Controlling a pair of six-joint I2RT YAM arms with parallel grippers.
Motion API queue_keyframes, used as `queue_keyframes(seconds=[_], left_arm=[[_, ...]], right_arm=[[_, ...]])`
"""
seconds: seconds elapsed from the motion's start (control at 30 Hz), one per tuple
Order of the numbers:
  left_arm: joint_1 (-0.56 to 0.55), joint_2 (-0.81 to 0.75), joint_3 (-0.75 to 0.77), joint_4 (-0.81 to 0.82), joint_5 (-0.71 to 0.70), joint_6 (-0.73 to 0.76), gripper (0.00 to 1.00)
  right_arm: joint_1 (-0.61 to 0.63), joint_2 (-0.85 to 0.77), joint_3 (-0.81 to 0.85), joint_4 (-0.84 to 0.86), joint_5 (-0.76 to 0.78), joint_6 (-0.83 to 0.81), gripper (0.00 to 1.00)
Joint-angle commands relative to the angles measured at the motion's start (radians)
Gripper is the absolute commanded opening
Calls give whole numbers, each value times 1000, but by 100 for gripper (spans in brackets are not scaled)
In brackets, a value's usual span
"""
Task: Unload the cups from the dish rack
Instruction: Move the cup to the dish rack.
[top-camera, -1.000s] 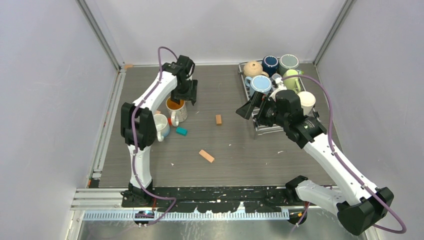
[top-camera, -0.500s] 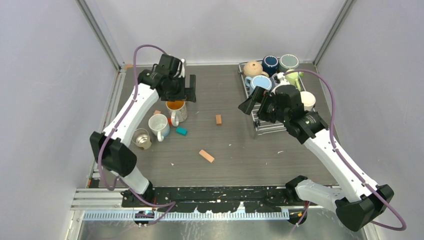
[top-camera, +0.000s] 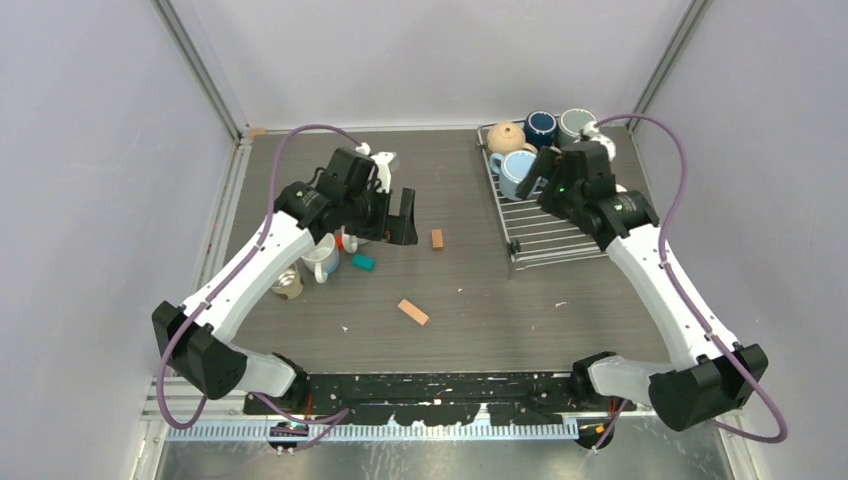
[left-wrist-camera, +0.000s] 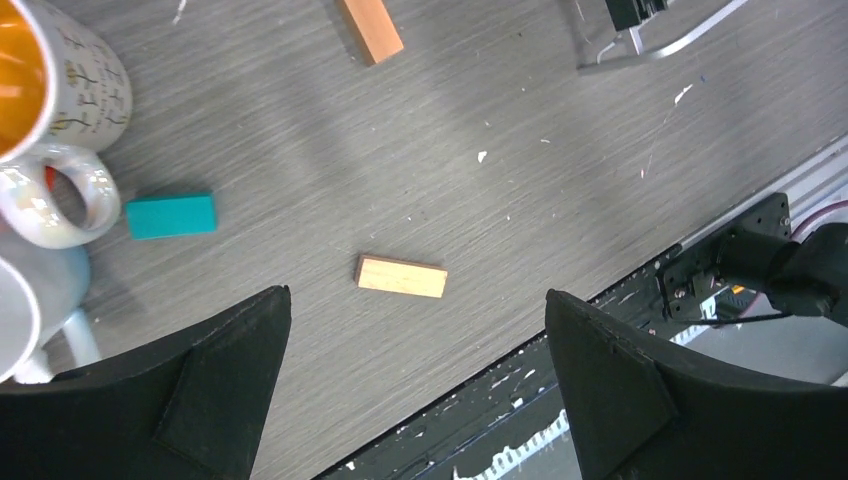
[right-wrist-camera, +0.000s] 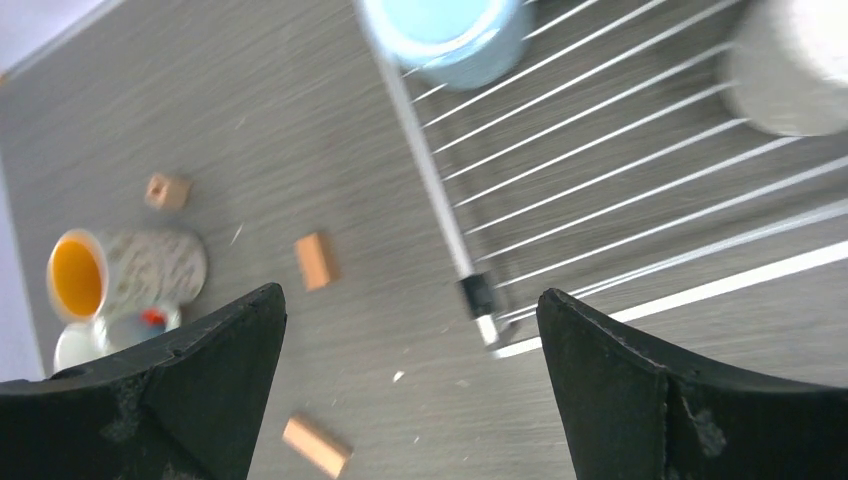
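Observation:
The dish rack (top-camera: 548, 225) stands at the back right, with tan (top-camera: 505, 136), navy (top-camera: 541, 127), grey-green (top-camera: 574, 122) and light blue (top-camera: 514, 168) cups at its far end. My right gripper (top-camera: 545, 180) hovers open over the rack beside the light blue cup (right-wrist-camera: 450, 30). Its wrist view also shows a white cup (right-wrist-camera: 790, 70) on the rack wires (right-wrist-camera: 600, 170). My left gripper (top-camera: 402, 222) hangs open and empty above the table (left-wrist-camera: 417, 293). To its left stand an orange-lined mug (left-wrist-camera: 50, 70), a white mug (top-camera: 322, 255) and a small metallic cup (top-camera: 287, 283).
Small blocks lie on the table: a teal one (left-wrist-camera: 170, 215), a pale wooden one (left-wrist-camera: 400, 276), an orange one (top-camera: 437, 238) and a small cube (right-wrist-camera: 167, 190). Grey walls close in the sides and back. The black base rail (top-camera: 450, 385) runs along the near edge.
My left gripper opened off the orange-lined mug, rose and swung right and nearer. My right arm moved toward the rack's far end, now covering the lime green cup.

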Motion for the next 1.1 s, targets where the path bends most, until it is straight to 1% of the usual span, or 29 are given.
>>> queue_keyframes(seconds=[0.0, 0.13, 0.3, 0.63, 0.8, 1.07], left_arm=[[-9, -25, -49, 80, 55, 5, 100], [-17, -32, -80, 111, 75, 6, 100], [-18, -35, -103, 126, 83, 12, 100], [-18, -53, -140, 160, 89, 18, 100], [-18, -51, -146, 163, 100, 16, 100], [-18, -51, -153, 167, 103, 16, 100]], right_arm=[[-165, 9, 52, -49, 55, -26, 100], [-305, 47, 93, -71, 65, -41, 100], [-432, 131, 155, -79, 90, -77, 100], [-622, 321, 240, -26, -50, -124, 100], [-675, 413, 292, -16, -115, -102, 100], [-677, 520, 361, -9, -170, -71, 100]])
